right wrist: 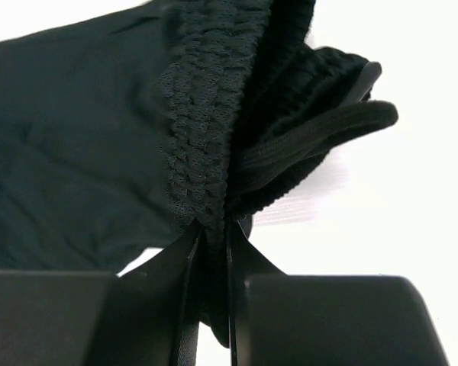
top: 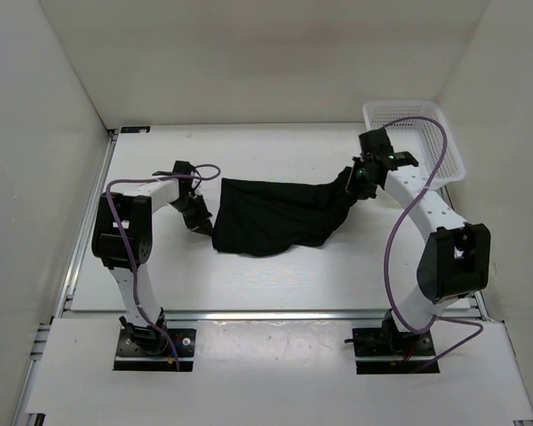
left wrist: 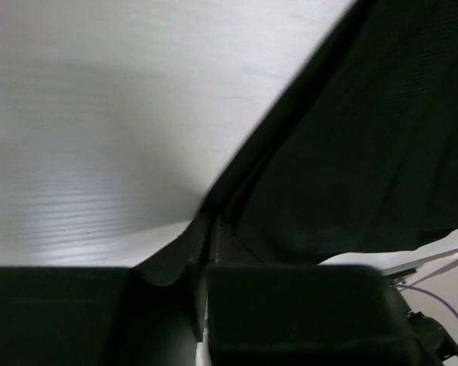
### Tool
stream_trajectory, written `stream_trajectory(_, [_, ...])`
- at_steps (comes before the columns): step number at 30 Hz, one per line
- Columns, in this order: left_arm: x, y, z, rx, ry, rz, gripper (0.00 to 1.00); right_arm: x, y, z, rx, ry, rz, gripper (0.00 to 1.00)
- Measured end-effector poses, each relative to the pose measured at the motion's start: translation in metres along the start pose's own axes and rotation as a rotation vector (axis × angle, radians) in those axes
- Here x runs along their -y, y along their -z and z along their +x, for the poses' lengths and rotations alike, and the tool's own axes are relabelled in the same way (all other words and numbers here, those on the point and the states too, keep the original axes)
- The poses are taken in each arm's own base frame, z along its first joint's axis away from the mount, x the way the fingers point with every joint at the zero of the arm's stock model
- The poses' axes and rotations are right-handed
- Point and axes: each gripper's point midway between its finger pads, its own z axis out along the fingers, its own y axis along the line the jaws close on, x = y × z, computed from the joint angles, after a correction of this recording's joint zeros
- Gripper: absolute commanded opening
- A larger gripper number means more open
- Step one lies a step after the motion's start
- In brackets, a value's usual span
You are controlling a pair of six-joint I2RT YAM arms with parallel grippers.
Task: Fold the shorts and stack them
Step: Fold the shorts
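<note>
The black shorts (top: 275, 217) lie stretched across the middle of the table, lifted at the right end. At their left edge, my left gripper (top: 202, 216) is shut on a thin corner of the fabric. In the left wrist view the cloth (left wrist: 351, 152) narrows to a point that runs in between the closed fingertips of the left gripper (left wrist: 206, 229). My right gripper (top: 357, 182) holds the right end, a little above the table. Seen from the right wrist, the right gripper (right wrist: 214, 232) is shut on the gathered waistband (right wrist: 206, 137), which bunches up above the fingers.
A white mesh basket (top: 417, 133) stands at the back right corner, just behind the right arm. White walls close in the table on the left, back and right. A metal rail runs along the near edge (top: 266, 312).
</note>
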Motion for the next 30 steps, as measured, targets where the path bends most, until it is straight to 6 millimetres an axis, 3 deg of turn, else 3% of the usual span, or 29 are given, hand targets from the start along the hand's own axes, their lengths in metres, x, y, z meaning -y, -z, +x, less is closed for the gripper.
stream_trajectory(5, [0.014,-0.008,0.003,-0.012,-0.023,0.010,0.10,-0.061,0.022,-0.002,0.050,0.170,-0.030,0.01])
stream_trajectory(10, [0.014,-0.008,0.002,-0.010,-0.012,0.011,0.17,-0.127,0.028,0.012,0.057,0.329,-0.074,0.01])
stream_trajectory(12, [0.013,-0.007,0.001,-0.008,-0.006,0.011,0.20,-0.150,0.027,0.024,0.050,0.387,-0.083,0.01])
stream_trajectory(14, [0.012,-0.005,-0.002,-0.002,0.001,0.015,0.31,-0.169,0.023,0.035,0.044,0.439,-0.079,0.01])
stream_trajectory(16, [0.009,0.000,-0.004,0.002,0.016,0.021,0.39,-0.181,0.018,0.048,0.031,0.486,-0.073,0.01])
stream_trajectory(19, [0.002,0.012,-0.008,0.017,0.034,0.023,0.40,-0.194,0.012,0.065,0.011,0.541,-0.066,0.01])
stream_trajectory(25, [-0.007,0.031,-0.028,0.066,0.059,0.036,0.26,-0.205,0.010,0.073,0.002,0.581,-0.062,0.01])
stream_trajectory(30, [-0.016,0.018,-0.035,0.041,0.070,0.011,0.18,-0.221,0.013,0.074,0.025,0.602,-0.077,0.01])
